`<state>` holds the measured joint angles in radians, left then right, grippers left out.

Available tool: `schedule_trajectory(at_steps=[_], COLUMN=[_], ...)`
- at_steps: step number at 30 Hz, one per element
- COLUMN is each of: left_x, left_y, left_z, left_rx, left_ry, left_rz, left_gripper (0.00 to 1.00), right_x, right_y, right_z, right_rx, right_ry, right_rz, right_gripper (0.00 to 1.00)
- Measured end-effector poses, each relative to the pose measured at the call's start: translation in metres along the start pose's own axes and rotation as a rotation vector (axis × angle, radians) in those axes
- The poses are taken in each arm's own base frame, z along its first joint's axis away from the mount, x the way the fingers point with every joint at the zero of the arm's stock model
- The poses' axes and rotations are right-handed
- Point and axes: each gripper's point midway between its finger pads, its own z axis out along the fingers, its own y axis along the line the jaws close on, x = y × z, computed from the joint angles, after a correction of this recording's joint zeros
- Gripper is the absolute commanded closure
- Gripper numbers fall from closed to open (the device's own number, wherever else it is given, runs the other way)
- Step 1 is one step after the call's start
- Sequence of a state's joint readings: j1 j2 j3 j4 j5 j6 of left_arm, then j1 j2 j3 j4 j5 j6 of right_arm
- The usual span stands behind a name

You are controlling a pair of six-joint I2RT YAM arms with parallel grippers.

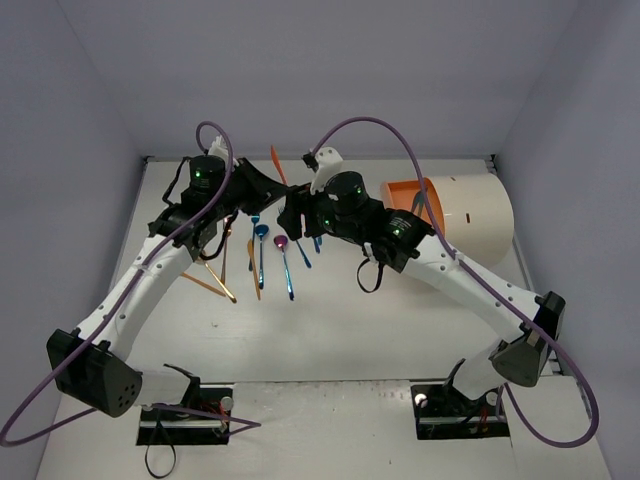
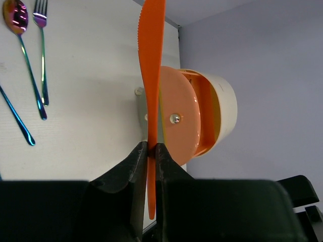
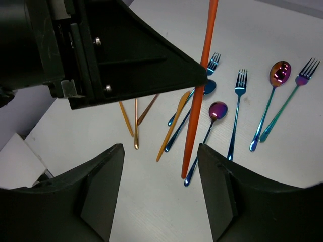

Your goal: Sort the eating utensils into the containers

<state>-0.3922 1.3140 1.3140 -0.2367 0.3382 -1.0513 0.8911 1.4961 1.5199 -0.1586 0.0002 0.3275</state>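
Left wrist view: the left pincer [image 2: 151, 151] is clamped on the handle of an orange knife [image 2: 151, 60], which is held clear of the tabletop [image 2: 91, 75] with its serrated blade pointing away. Beyond the blade, the white cabinet [image 2: 224, 101] lies on its side with its round orange drawer [image 2: 181, 101] drawn out, silver knob facing the camera. The right pincer [image 3: 159, 196] hangs wide open and empty beside the held knife. Below it, the other utensils [image 3: 218, 110], blue, purple and gold, lie loose on the tabletop, apart from the cabinet.
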Motion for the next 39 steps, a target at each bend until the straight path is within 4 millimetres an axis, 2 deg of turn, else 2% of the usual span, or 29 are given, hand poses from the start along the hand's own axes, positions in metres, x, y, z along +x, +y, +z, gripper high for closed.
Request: schedule_trajectory(at_steps=[9, 15, 20, 33, 35, 36, 39], left_x=[0.012, 0.015, 0.016, 0.021, 0.021, 0.021, 0.022], left_y=[-0.011, -0.013, -0.013, -0.015, -0.015, -0.015, -0.012], left_z=[0.001, 0.001, 0.001, 0.001, 0.000, 0.000, -0.002], left_rx=[0.024, 0.028, 0.028, 0.030, 0.029, 0.028, 0.014], left_ry=[0.023, 0.031, 0.033, 0.046, 0.044, 0.043, 0.042], left_rz=[-0.020, -0.019, -0.019, -0.015, -0.013, -0.011, 0.014], left_gripper=[1.00, 1.00, 1.00, 1.00, 1.00, 0.94, 0.61], right_x=[-0.006, -0.007, -0.006, -0.002, -0.002, -0.001, 0.001], right_y=[-0.011, -0.018, -0.020, -0.030, -0.031, -0.032, -0.035], right_z=[0.005, 0.006, 0.008, 0.013, 0.013, 0.013, 0.013], right_rx=[0.065, 0.105, 0.120, 0.166, 0.175, 0.178, 0.193], right_ry=[-0.036, -0.045, -0.044, -0.039, -0.040, -0.041, -0.041], right_rz=[-0.011, -0.019, -0.025, -0.048, -0.047, -0.047, -0.048], right_gripper=[0.58, 0.59, 0.63, 1.00, 1.00, 1.00, 1.00])
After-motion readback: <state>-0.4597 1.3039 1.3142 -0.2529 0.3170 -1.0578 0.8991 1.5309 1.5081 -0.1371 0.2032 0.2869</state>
